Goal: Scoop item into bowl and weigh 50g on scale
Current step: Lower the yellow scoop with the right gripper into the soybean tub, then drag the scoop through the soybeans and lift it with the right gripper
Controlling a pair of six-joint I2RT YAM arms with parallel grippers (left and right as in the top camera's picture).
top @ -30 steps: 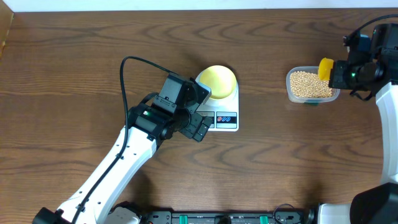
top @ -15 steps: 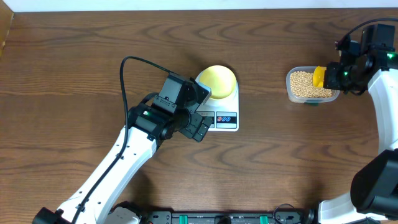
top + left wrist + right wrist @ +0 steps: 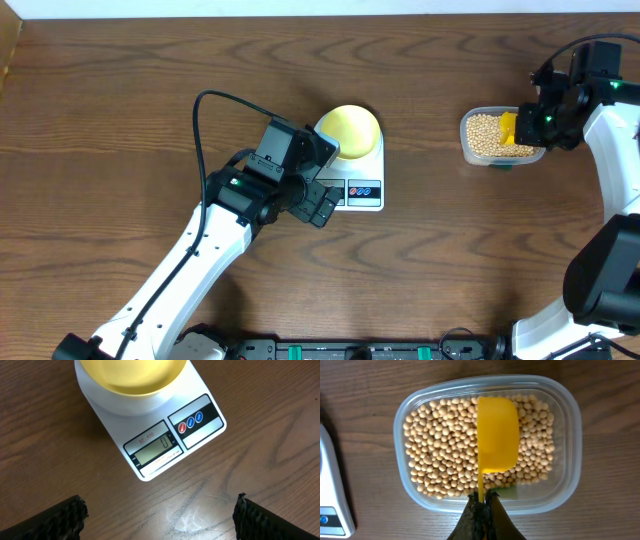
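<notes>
- Since the earlier overhead frames, the right end effector [image 3: 537, 121] has carried the bright yellow plastic measuring scoop [image 3: 497, 435] in from the far edge of the container to a spot over the beans. The left arm has not shifted.
- The right end effector [image 3: 482, 497] is fully closed, pinching the scoop's thin handle. The cup points away from the wrist.
- The scoop lies over the heap of small round tan beans [image 3: 440, 445], at or just above their surface. No beans show on its visible face, and whether it has dug in yet I cannot tell.
- The beans fill the clear rounded-rectangular plastic container [image 3: 399, 435], which stands on the dark wooden worktop [image 3: 120, 100], well apart from the scale.
- The left end effector [image 3: 160, 520] is spread wide and holds nothing. It hovers just beside the front edge of the white rectangular digital kitchen scale [image 3: 205, 430].
- The small round pale yellow bowl [image 3: 132, 372] sits on the scale's platform. What shows of it looks empty, and the display reads zero.
- Progress is judged early: the bowl is placed and the scale looks zeroed. Still to do are filling the scoop, carrying it across, tipping it into the bowl and trimming to the target weight.
</notes>
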